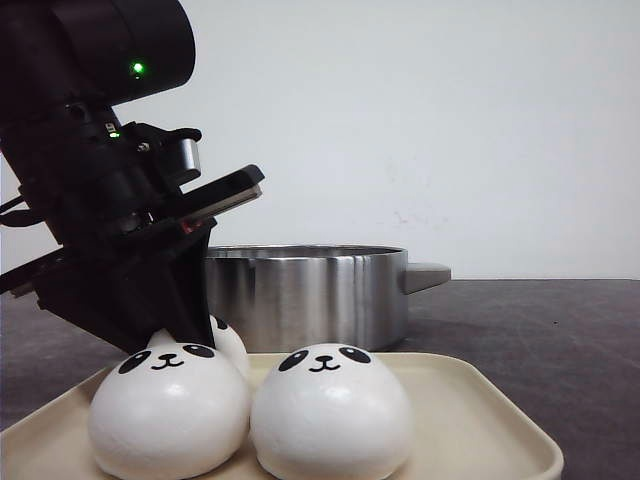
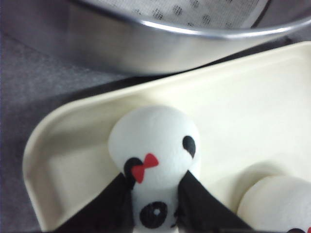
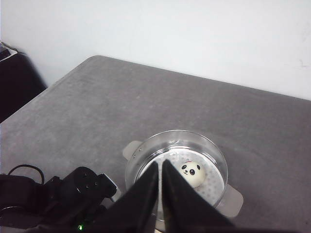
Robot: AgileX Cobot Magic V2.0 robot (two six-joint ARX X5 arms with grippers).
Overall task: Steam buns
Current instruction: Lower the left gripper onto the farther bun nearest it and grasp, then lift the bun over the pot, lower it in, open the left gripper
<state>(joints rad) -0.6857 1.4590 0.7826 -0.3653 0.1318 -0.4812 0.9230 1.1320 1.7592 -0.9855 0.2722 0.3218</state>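
Your left gripper (image 2: 155, 194) is closing its jaws on a bun with a red bow (image 2: 154, 145), one black finger on each side of the white dome, at the rear of the cream tray (image 2: 252, 102). Just ahead of those jaws the tray's raised rim is lying close against the wall of the steel pot (image 1: 310, 290), so you are working with little room forward. Toward the camera side, two more buns are sitting side by side, the left front bun (image 1: 168, 410) touching the right front bun (image 1: 330, 412), while the right part of the tray is lying bare. Your right gripper (image 3: 160, 194) is hanging high over the pot with its jaws nearly together and holding nothing. Below it a fourth bun (image 3: 191, 173) is resting on the perforated steamer plate (image 3: 214, 184), near the far rim.
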